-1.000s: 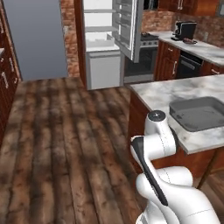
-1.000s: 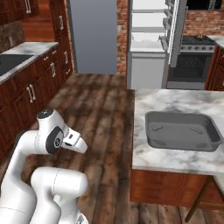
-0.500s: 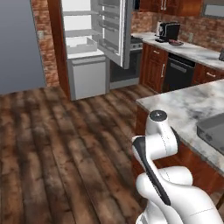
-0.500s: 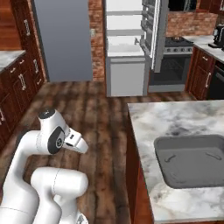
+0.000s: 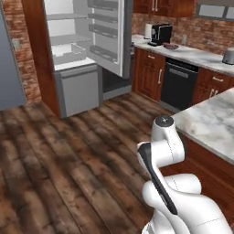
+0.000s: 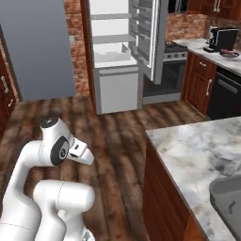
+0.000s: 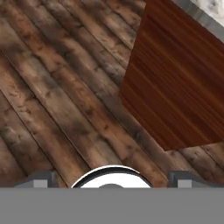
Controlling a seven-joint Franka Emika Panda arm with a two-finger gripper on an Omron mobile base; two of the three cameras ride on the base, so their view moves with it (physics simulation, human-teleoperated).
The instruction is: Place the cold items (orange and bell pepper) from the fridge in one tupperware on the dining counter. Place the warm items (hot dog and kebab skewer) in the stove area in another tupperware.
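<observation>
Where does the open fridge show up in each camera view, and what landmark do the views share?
Left base view: open fridge upper left, door swung right.
Right base view: open fridge top centre.
Hand view: floor and the counter's wooden side, no fridge.
Shared landmark: coffee machine on the back counter.

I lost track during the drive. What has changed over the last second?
The base drove forward and turned right, so the whole view shifted; the grey tupperware slid to the right edge. Nothing was grasped or released. The arm stays folded, the gripper open and empty above the floor.
</observation>
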